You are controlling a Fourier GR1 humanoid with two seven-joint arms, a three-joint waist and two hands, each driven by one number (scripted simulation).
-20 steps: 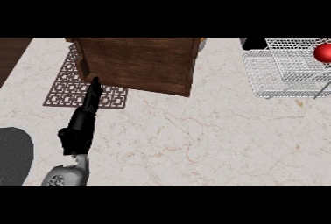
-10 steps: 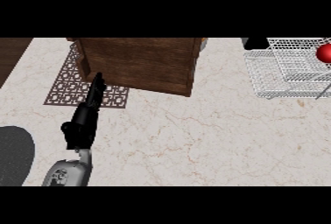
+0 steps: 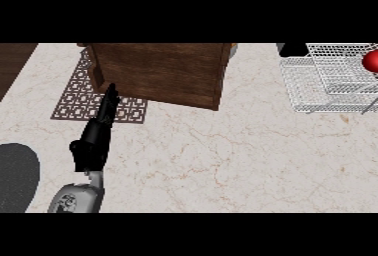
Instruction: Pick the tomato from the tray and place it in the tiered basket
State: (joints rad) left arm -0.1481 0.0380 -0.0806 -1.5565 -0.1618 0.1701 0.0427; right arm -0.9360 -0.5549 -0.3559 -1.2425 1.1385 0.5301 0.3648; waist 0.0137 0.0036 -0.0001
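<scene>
The left hand (image 3: 94, 140) is extending over the marble bench (image 3: 221, 160) from the lower left, its fingers (image 3: 111, 97) lying straight and together, holding nothing, with the tips reaching the edge of the patterned mat (image 3: 88, 100). Beyond it, a dark wooden box (image 3: 159, 72) is standing on that mat. At the far right, the tomato (image 3: 371, 61) is sitting inside the white wire tiered basket (image 3: 325, 87), at the view's edge. The right hand is not appearing in this view.
</scene>
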